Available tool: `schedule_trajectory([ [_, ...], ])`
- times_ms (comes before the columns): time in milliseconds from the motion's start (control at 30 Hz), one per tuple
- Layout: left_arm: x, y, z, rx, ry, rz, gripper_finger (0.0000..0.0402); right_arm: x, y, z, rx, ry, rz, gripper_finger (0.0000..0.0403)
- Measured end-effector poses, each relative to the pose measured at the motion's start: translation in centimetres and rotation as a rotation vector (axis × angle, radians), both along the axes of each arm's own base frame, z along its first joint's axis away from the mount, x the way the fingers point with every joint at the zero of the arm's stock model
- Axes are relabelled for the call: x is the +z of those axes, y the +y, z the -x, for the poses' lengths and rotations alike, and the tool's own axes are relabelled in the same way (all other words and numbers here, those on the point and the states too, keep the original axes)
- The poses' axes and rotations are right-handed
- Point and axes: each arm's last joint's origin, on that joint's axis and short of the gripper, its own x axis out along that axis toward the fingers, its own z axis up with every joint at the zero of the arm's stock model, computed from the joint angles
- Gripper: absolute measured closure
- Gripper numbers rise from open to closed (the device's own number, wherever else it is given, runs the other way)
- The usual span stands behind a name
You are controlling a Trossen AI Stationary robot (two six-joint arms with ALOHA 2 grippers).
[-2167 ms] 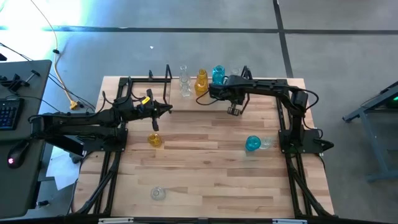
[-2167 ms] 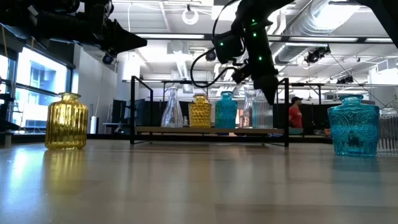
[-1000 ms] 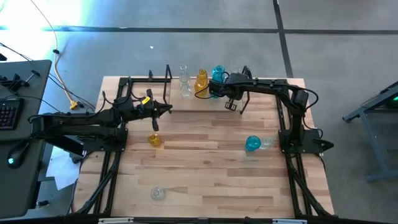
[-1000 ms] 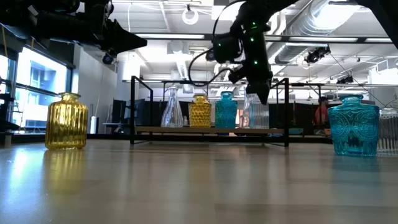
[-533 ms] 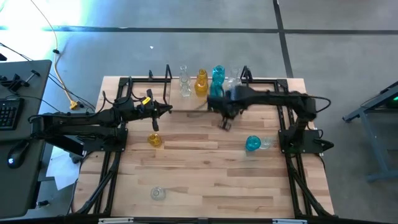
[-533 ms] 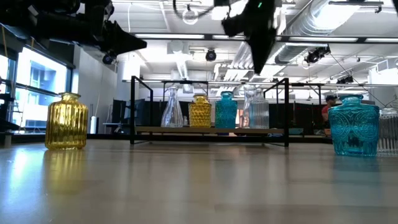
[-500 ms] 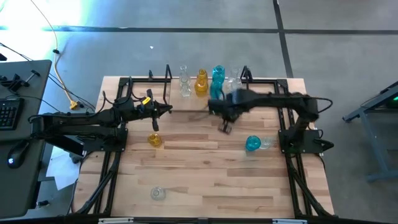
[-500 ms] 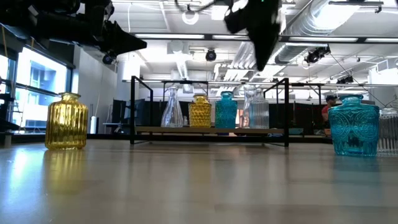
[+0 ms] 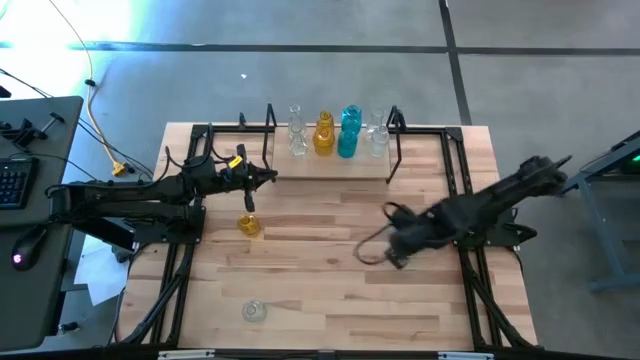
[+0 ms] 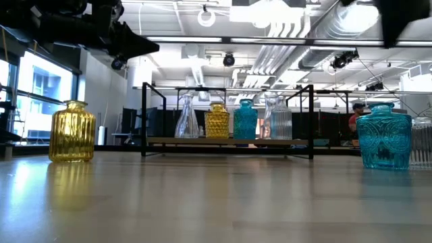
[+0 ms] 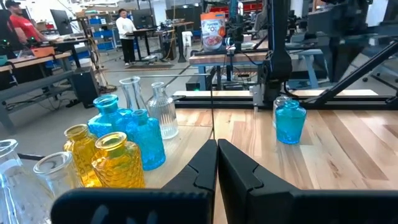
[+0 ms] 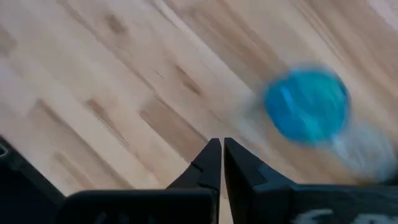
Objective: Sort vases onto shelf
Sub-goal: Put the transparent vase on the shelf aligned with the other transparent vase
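Hovering right gripper (image 12: 217,144), jaws closed, teal vase (image 12: 306,104) just beside

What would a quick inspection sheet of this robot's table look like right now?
Surface: wooden tabletop, bare in the middle.
Job's things: shelf holds eight vases: four clear, two amber, two teal. Loose: amber vase, teal vase, clear vase.
Clutter: nothing seen.
Grippers: left end effector shut, raised beside the shelf; right end effector shut, above the teal vase.
Cables: yellow cable on the floor; black cable loop at the right arm.
Surroundings: keyboard on side desk; people in the workshop beyond.
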Motion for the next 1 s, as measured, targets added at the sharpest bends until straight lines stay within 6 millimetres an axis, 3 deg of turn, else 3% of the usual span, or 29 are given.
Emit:
schedule_trajectory([
  [133,0.1,0.0,0.0,0.000,-0.007,0.002,0.0397,0.1,0.5,3.8,-0.202,0.135,0.032,0.0402],
  [267,0.1,0.0,0.0,0.000,-0.007,0.001,0.0397,-0.9,0.2,5.6,-0.321,0.240,0.071,0.0379],
  [633,0.1,0.0,0.0,0.000,-0.009,0.009,0.0397,-5.3,-3.5,7.0,-0.640,0.261,0.007,0.0205],
  [767,0.1,0.0,0.0,0.000,-0.008,0.009,0.0397,-7.0,-4.6,7.2,-0.689,0.248,-0.009,0.0186],
  [1000,0.1,0.0,0.0,0.001,-0.008,0.009,0.0397,-9.1,-5.5,7.4,-0.684,0.254,0.003,0.0194],
])
